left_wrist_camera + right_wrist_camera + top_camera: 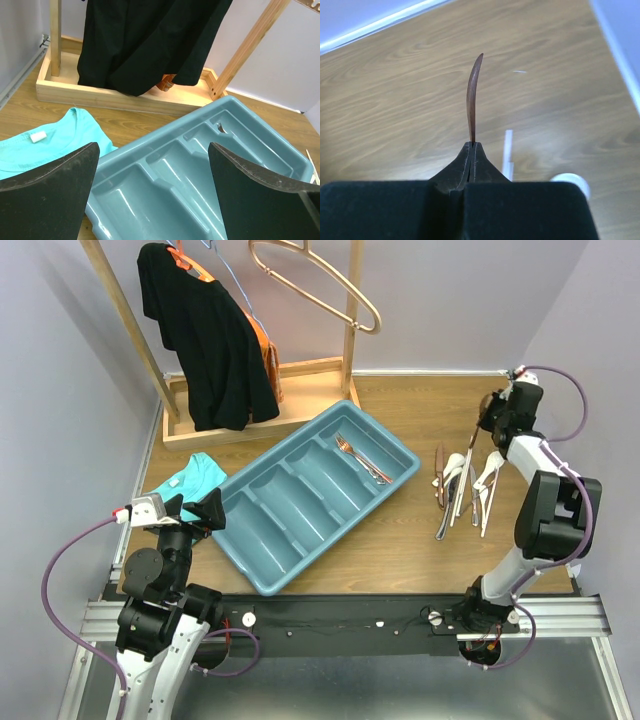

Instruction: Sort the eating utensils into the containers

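Utensil [471,95] of coppery metal sits pinched edge-on in my right gripper [472,145] above the table's [400,540] far right corner; my left gripper [152,150] gapes wide by the tray's [335,535] left corner.

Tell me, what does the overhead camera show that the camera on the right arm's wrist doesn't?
Only the overhead view shows the blue tray with coppery forks in one outer compartment, the whole cutlery pile, the teal cloth and the left tool. Only the right wrist view shows close up how the right tool is shut on a slim coppery utensil, seen edge-on. Both show the wooden table, that tool and its utensil.
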{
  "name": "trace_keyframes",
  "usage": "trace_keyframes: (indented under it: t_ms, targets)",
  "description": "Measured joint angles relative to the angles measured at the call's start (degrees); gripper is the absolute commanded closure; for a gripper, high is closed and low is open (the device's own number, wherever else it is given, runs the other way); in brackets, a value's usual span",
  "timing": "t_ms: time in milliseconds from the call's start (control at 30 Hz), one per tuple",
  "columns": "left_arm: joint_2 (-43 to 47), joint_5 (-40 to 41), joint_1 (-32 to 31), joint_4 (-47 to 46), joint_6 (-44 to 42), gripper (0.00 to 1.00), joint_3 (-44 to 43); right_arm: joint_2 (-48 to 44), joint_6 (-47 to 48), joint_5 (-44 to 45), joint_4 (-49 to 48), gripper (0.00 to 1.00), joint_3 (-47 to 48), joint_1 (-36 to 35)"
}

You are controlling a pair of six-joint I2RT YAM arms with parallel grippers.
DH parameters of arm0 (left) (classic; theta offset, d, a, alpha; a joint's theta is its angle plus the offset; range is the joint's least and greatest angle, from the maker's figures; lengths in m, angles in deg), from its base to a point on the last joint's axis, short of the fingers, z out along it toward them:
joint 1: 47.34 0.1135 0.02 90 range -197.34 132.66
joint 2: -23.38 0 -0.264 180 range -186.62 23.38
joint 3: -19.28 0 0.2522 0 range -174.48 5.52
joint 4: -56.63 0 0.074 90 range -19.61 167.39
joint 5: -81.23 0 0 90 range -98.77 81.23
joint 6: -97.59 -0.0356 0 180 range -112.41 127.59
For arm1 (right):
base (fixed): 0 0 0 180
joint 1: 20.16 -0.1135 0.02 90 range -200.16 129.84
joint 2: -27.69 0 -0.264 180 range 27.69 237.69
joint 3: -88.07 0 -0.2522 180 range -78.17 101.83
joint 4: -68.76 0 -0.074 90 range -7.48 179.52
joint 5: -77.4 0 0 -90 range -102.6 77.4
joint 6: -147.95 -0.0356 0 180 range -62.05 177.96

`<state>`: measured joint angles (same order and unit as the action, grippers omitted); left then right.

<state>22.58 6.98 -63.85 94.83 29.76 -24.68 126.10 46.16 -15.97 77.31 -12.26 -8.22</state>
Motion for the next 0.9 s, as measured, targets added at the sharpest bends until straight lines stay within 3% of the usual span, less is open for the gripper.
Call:
trace_keyframes:
  t_ms: [333, 633, 767, 900]
  targets:
    - [0.0, -0.28, 0.0, -0.17, -0.04, 0.01, 0.0, -5.4, 4.74, -8.7, 0.09, 0.99, -0.37, -17.57]
    - [0.0, -0.42, 0.0, -0.26, -0.02, 0.01, 0.0, -3.26, 7.65, -13.7, 0.72, 0.96, 2.99, -31.69]
    - [0.0, -0.42, 0.0, -0.24, -0.04, 0.01, 0.0, 0.07, 8.41, -13.88, 1.14, 0.87, 3.15, -35.56]
    - [0.0, -0.42, 0.0, -0.24, -0.02, 0.01, 0.0, 2.64, 8.81, -13.49, 3.3, 0.59, 2.91, -36.74]
